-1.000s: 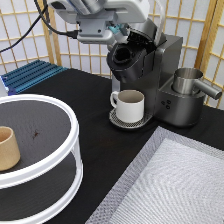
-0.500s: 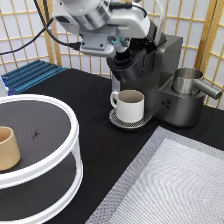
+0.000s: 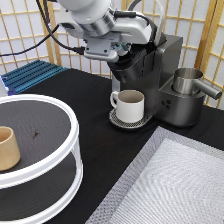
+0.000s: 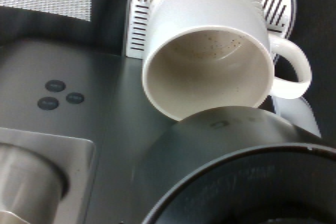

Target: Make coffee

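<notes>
A cream mug (image 3: 130, 106) with a handle stands empty on the round drip tray (image 3: 116, 120) of the black coffee machine (image 3: 167, 65). My gripper (image 3: 116, 56) hangs right over the machine's brew head, above the mug. The wrist view looks down into the mug (image 4: 210, 70), past the dark round brew head (image 4: 240, 165) and the machine's buttons (image 4: 58, 94). The white coffee pod is not visible in either view.
A steel pitcher (image 3: 189, 82) sits on the machine's right side. A white two-tier round rack (image 3: 70, 150) at the exterior view's left holds a tan handleless cup (image 3: 7, 147). A grey mesh mat (image 3: 170, 185) lies at the bottom right. A blue rack (image 3: 30, 75) is at the back left.
My hand has come down and slightly toward the exterior view's right, closing in on the brew head. The mug and the cup have not moved.
</notes>
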Tool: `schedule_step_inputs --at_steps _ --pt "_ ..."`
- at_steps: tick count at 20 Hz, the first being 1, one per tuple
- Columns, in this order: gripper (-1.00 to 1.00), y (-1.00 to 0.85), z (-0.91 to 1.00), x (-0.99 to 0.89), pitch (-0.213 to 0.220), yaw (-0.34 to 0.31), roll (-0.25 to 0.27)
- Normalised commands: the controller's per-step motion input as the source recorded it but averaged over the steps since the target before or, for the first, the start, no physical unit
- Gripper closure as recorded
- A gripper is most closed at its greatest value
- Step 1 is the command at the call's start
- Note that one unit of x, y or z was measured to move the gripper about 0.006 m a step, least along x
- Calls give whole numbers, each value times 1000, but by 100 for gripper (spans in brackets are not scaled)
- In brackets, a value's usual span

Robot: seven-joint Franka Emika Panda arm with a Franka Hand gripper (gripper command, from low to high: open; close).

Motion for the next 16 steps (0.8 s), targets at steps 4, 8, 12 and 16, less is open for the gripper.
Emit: schedule_step_inputs --at_steps 4,8,12,16 --pt "100 61 -114 0 0 -5 -10" --pt "100 267 3 0 0 -23 -49" --pt "100 460 117 -22 0 -44 -158" --pt "100 351 33 -151 0 -46 -240"
